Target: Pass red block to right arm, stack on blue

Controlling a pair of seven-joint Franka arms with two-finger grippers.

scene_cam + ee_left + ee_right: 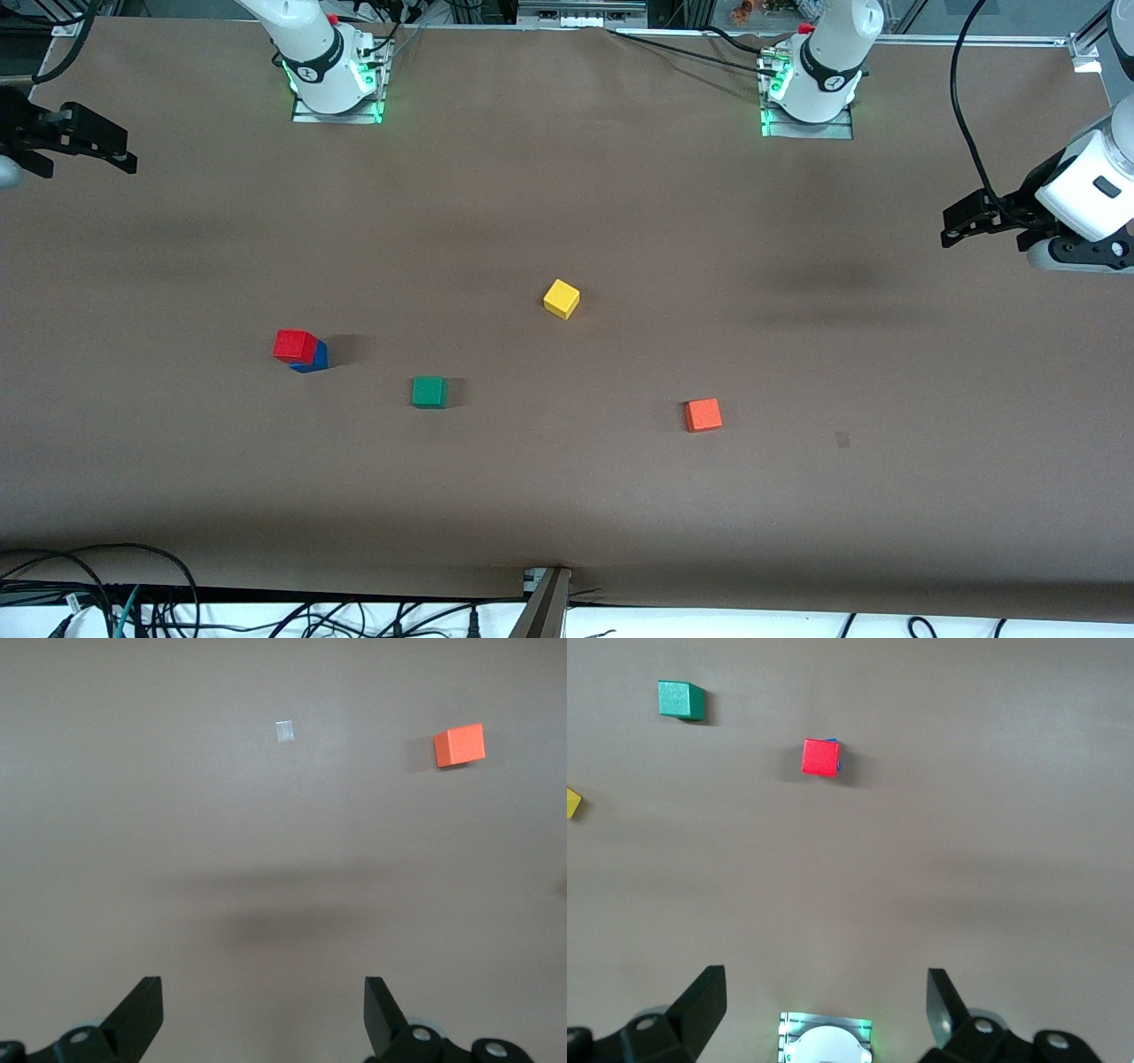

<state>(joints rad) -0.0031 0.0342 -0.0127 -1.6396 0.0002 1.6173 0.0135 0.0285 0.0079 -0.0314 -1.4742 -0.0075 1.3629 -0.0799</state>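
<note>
The red block (pixel 295 345) sits on top of the blue block (pixel 315 358), slightly offset, toward the right arm's end of the table. In the right wrist view the red block (pixel 820 757) covers all but a thin edge of the blue block (pixel 838 763). My right gripper (pixel 124 149) hangs open and empty over the table's edge at its own end, well away from the stack; its fingers (pixel 700 1001) frame an arm's white base and metal mount. My left gripper (pixel 950 227) is also open and empty, held over the other end of the table, and its fingers (pixel 142 1010) have nothing between them.
A yellow cube (pixel 561 299) lies mid-table, with a green cube (pixel 429 392) nearer the front camera beside the stack. An orange cube (pixel 702 415) lies toward the left arm's end. The arm bases (pixel 335 84) (pixel 808 97) stand at the back edge. Cables run along the front edge.
</note>
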